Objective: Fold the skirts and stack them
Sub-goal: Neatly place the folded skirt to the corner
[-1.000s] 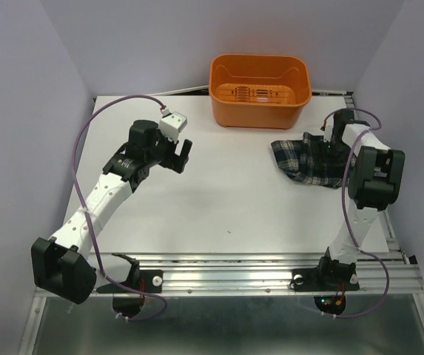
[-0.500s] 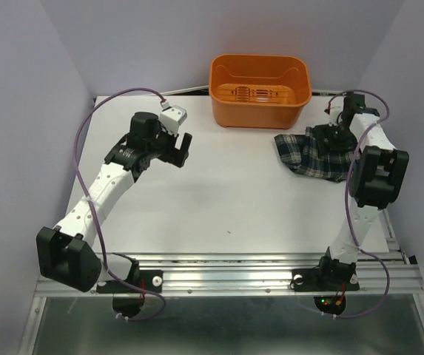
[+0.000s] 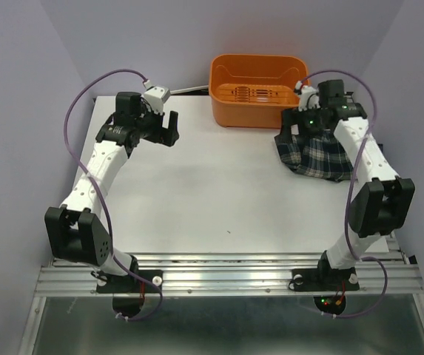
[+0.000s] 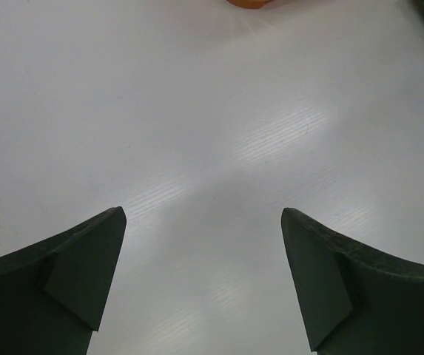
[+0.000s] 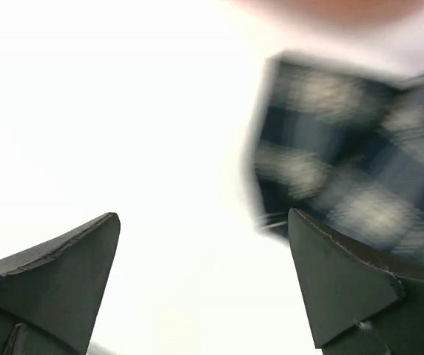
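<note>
Looks barely begun: no folded piece and no stack anywhere in view. Just one rumpled heap of plaid cloth, the skirt, lying on the table at its far right, just in front of the orange basket, edges uneven and nothing squared up; impossible to tell whether one garment or several bundled together. Right gripper poised over the heap's far-left edge, jaws spread wide with nothing between them; from the wrist, the plaid appears only as a blur beyond the right finger, apparently not pinched. Left gripper well apart from the cloth, at the far left of the table, likewise spread wide and holding nothing, with only bare white surface beneath. Inside the basket, just its slotted floor visible from above, so seemingly nothing in it. Left to do, on this showing: spreading flat, folding and stacking, which is nearly everything.
</note>
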Motion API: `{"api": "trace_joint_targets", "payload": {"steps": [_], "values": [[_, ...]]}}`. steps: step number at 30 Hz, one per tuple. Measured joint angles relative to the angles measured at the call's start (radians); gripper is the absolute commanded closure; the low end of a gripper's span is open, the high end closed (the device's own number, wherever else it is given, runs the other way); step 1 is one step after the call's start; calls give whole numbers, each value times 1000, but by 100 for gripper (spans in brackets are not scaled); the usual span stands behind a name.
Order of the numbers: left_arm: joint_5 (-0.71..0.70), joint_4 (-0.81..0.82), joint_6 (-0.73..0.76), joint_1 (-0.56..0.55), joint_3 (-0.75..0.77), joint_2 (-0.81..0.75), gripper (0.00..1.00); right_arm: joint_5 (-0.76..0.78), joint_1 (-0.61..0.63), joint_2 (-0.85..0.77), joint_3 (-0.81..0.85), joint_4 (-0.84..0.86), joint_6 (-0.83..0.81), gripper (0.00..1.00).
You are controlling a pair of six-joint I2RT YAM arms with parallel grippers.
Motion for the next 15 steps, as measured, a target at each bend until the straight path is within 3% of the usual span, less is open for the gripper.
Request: {"api": "trace_joint_targets", "payload": {"steps": [3, 8, 15], "values": [[0, 39, 0, -3, -27, -7, 2, -41, 135, -76, -193, 54, 47, 0], [-6, 85, 6, -4, -216, -79, 2, -32, 299, -90, -467, 137, 70, 0], [-23, 99, 28, -4, -420, -171, 2, 18, 336, -138, -592, 150, 68, 0]]}}
